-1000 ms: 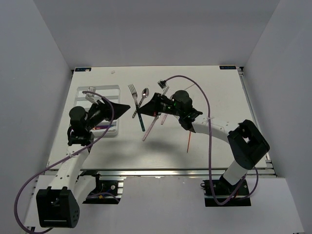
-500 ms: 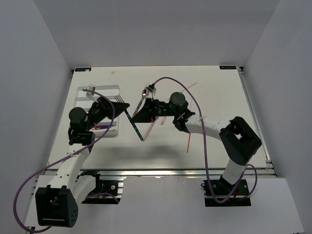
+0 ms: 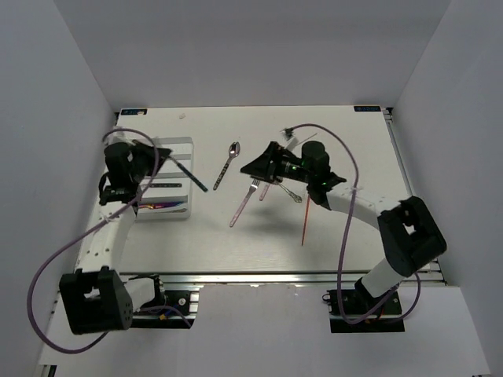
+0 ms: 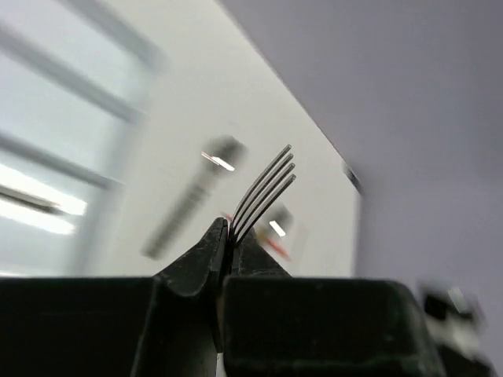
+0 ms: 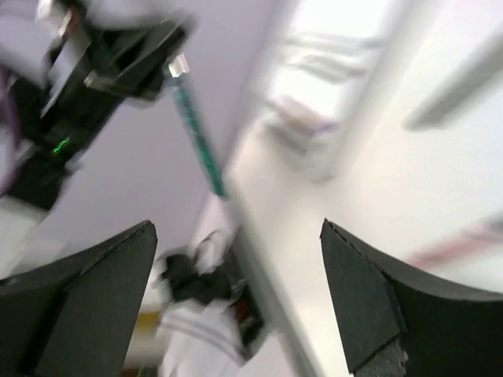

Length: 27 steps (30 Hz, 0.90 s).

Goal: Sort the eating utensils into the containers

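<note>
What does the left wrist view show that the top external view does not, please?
Only the left wrist view shows the fork's tines sticking out of the shut left gripper. Only the top external view shows the fork's dark handle, the left arm and the white tray's full outline. Both show the held fork and the tray.

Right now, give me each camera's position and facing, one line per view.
Top external: above and behind the bases, looking down on the table; both arms show.
Left wrist: on the left arm, looking along the left fingers, shut on the fork.
Right wrist: on the right arm, looking between the open right fingers toward the left arm.
Shared: top and right wrist both show the fork's handle.
</note>
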Each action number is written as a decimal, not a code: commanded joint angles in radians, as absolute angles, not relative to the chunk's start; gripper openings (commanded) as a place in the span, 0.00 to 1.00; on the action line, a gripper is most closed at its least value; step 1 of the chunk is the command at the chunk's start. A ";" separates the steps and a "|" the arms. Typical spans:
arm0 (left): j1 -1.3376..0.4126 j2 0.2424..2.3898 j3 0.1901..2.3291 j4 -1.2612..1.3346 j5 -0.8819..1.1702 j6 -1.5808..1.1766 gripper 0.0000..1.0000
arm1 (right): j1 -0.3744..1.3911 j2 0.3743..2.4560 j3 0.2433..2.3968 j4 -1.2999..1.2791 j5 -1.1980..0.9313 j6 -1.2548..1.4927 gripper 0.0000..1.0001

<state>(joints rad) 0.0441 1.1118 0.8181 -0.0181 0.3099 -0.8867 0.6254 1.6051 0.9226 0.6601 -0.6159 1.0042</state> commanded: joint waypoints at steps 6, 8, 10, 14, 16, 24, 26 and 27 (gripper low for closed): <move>0.299 1.293 0.831 -0.226 -0.135 -1.060 0.00 | 0.568 1.375 0.928 0.123 -0.163 0.727 0.89; 0.304 1.331 0.848 -0.200 -0.155 -1.078 0.00 | 0.568 1.361 0.928 0.107 -0.158 0.707 0.89; 0.304 1.385 0.851 -0.149 -0.169 -1.094 0.00 | 0.568 1.353 0.920 0.103 -0.158 0.686 0.89; 0.313 1.462 0.859 -0.114 -0.192 -1.120 0.00 | 0.568 1.371 0.913 0.103 -0.169 0.670 0.89; 0.327 1.486 0.848 -0.089 -0.204 -1.126 0.00 | 0.568 1.390 0.913 0.103 -0.173 0.666 0.89; 0.336 1.474 0.828 -0.037 -0.134 -1.131 0.80 | 0.612 1.479 1.032 -0.044 -0.064 0.627 0.89; 0.336 1.447 0.851 -0.066 -0.109 -1.106 0.98 | 0.678 1.554 1.103 -0.188 0.048 0.633 0.89; 0.337 1.437 0.865 -0.081 -0.101 -1.097 0.98 | 0.696 1.583 1.179 -0.245 0.155 0.649 0.89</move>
<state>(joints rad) 0.3355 1.5074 0.8257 -0.0834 -0.1390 -1.1213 0.6254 1.5295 1.0420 -0.0662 -0.0555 0.6621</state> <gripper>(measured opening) 0.973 0.895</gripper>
